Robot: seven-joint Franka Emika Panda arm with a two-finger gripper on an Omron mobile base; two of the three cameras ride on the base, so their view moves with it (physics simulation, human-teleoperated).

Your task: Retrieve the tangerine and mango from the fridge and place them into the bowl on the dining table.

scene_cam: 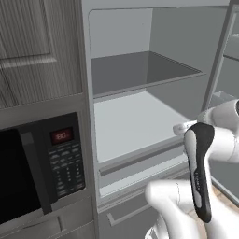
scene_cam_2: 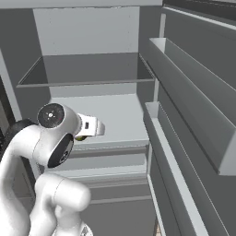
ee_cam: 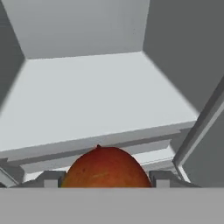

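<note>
The mango (ee_cam: 107, 168), red-orange with a small stem nub, sits between the two fingertips (ee_cam: 51, 178) of my gripper (ee_cam: 106, 180), which is shut on it. The hand hovers just in front of the open fridge's (scene_cam: 140, 121) middle shelf (ee_cam: 96, 96), which is bare and pale. In the right base view the gripper (scene_cam_2: 92, 127) points toward that shelf, and a sliver of the mango (scene_cam_2: 81, 137) peeks out beneath the hand. In the left base view the hand (scene_cam: 184, 128) reaches over the shelf's front edge. The tangerine, the bowl and the dining table are out of view.
A black microwave (scene_cam: 28, 172) with a keypad stands left of the fridge. The open fridge door with its grey bins (scene_cam_2: 193, 120) runs along the right. An upper shelf (scene_cam: 140, 74) and a lower drawer (scene_cam: 135, 205) frame the opening.
</note>
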